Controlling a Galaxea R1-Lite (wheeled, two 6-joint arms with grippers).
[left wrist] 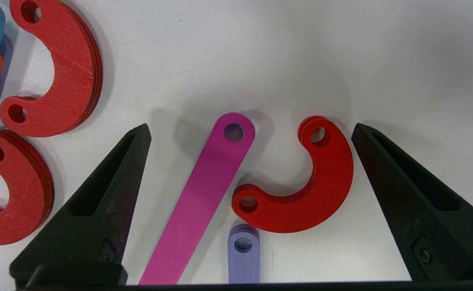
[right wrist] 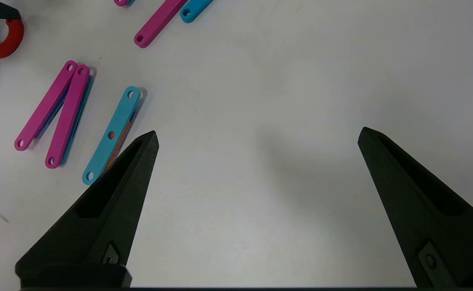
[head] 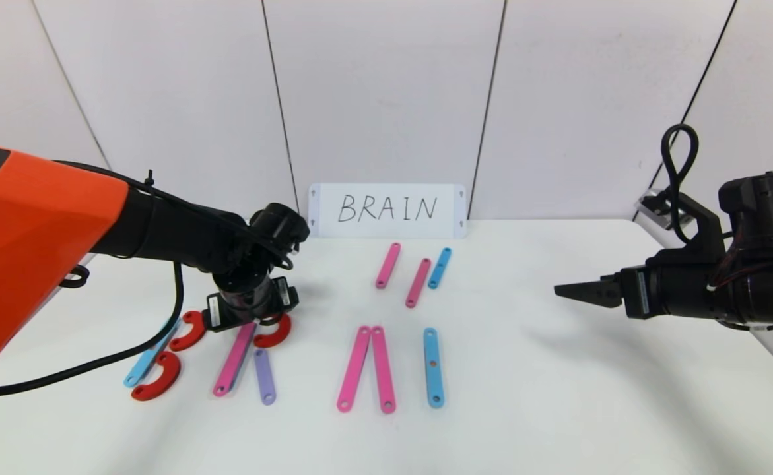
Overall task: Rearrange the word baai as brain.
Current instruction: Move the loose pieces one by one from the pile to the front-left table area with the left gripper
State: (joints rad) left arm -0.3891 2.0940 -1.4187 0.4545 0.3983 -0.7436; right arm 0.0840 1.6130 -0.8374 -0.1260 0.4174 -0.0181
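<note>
White table, backed by white wall panels. White card with handwritten BRAIN stands at the far edge, centre.

Left gripper hangs low over the left cluster of pieces, pointing down, jaws spread wide and holding nothing. Between its fingers lie the upper end of a long pink strip and one red curve; the curve's lower end sits just beside the strip, and I cannot tell whether they touch. A short purple strip lies directly below that end of the curve. Neither finger touches a piece in the wrist view.

Further to the robot's left: two more red curves stacked one above the other beside a tilted blue strip, close to the arm's cable.

Centre: two pink strips meet at their far ends and splay toward the near edge. A blue strip lies just to their right, apart from them. Beyond these, two pink strips and a shorter blue strip lie slanted, the last two close together.

Right gripper hovers above the right side, jaws wide apart, empty. The table under it is bare white surface, well apart from the pieces, out to the right edge.
</note>
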